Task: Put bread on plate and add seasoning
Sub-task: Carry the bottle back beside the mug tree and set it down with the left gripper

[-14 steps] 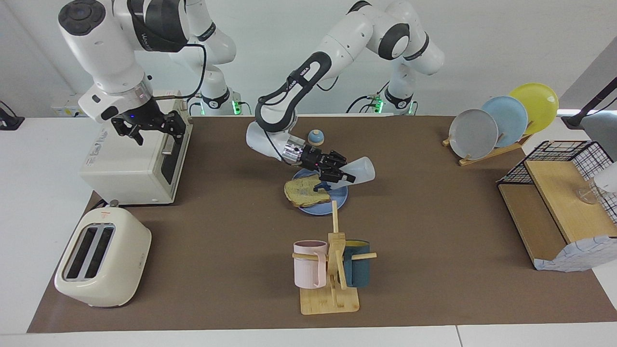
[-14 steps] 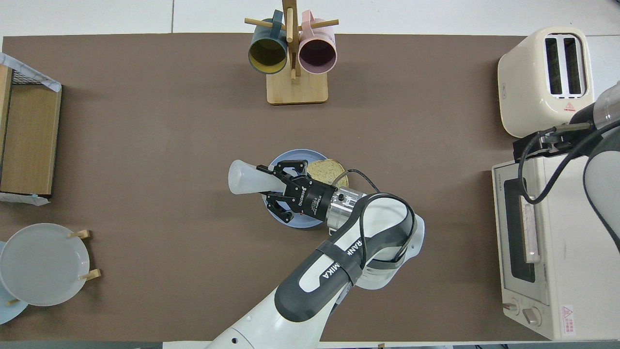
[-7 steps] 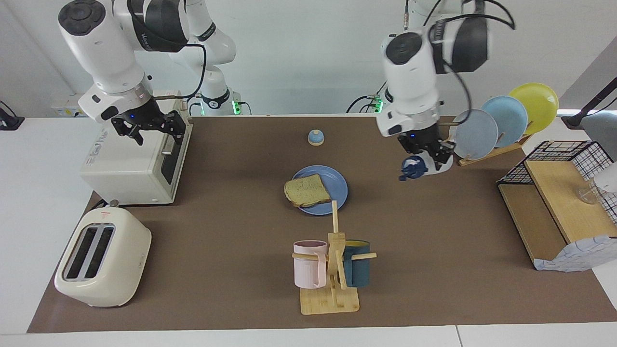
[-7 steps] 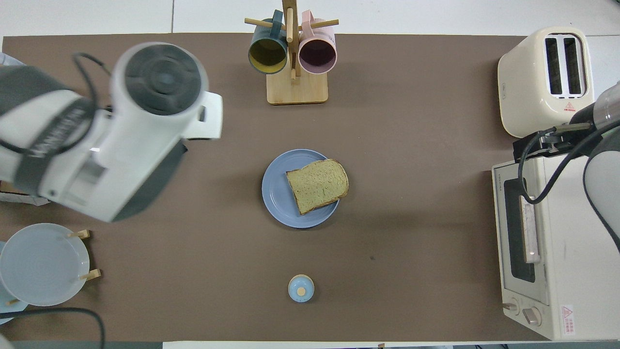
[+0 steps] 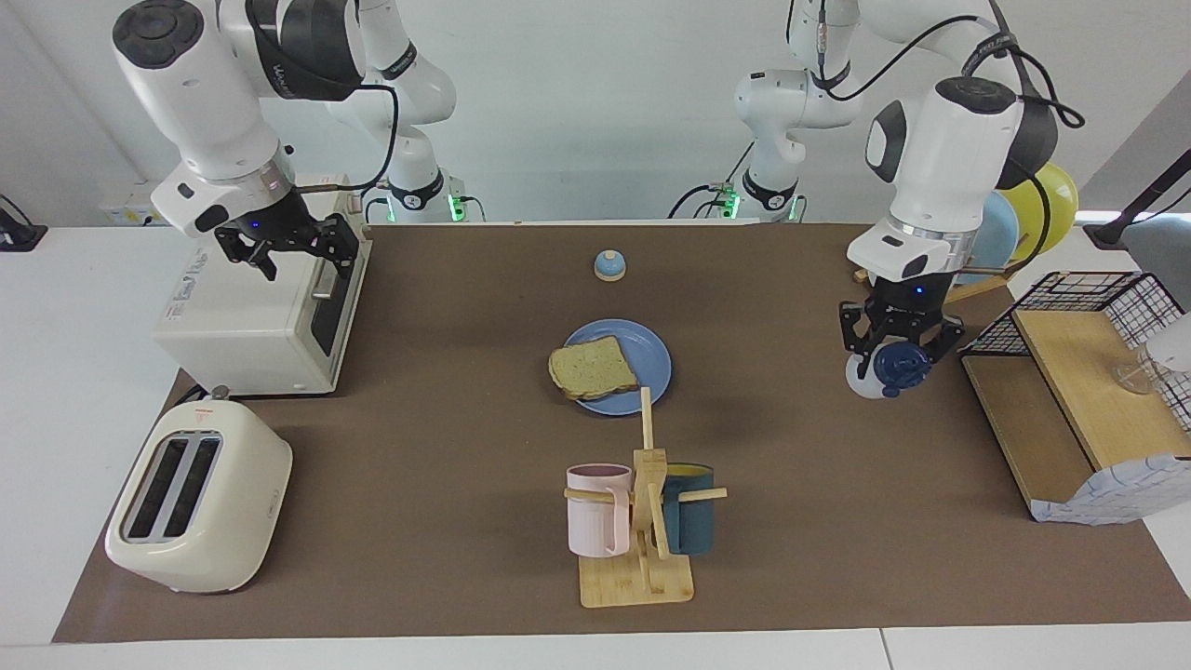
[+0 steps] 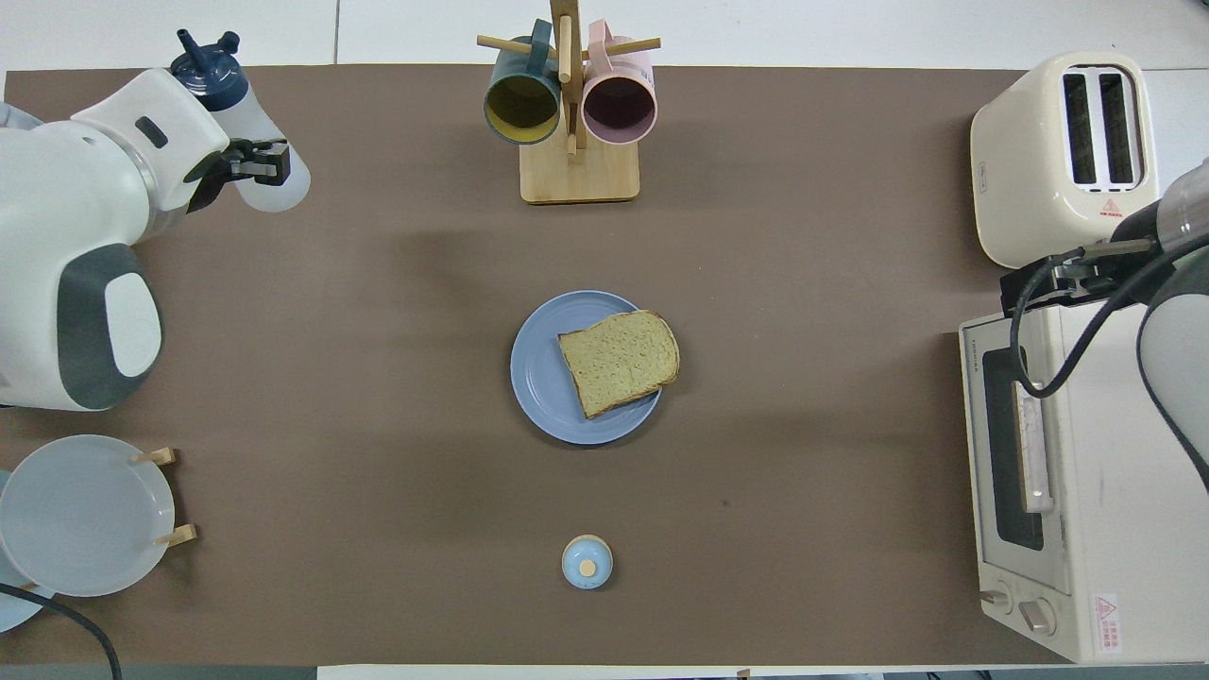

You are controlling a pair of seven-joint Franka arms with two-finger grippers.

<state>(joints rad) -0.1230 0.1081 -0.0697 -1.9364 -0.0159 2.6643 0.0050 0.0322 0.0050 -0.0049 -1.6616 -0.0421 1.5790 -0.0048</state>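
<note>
Translucent plastic seasoning (image 5: 879,372), matt brown table cover (image 5: 419,419), wooden mug rack (image 5: 642,568).

White wall (image 5: 577,112), white table (image 5: 56,372) w/ brown mat (image 5: 419,419), even light

Both views are bright and evenly lit from above, sharp throughout with no motion blur. The brown matte worktop (image 5: 391,447) carries soft, diffuse shadows, one beneath the left tool (image 5: 899,346). Faint glare sits on the glossy cream toaster (image 5: 197,498). Edges show slight wide-angle bending
</note>
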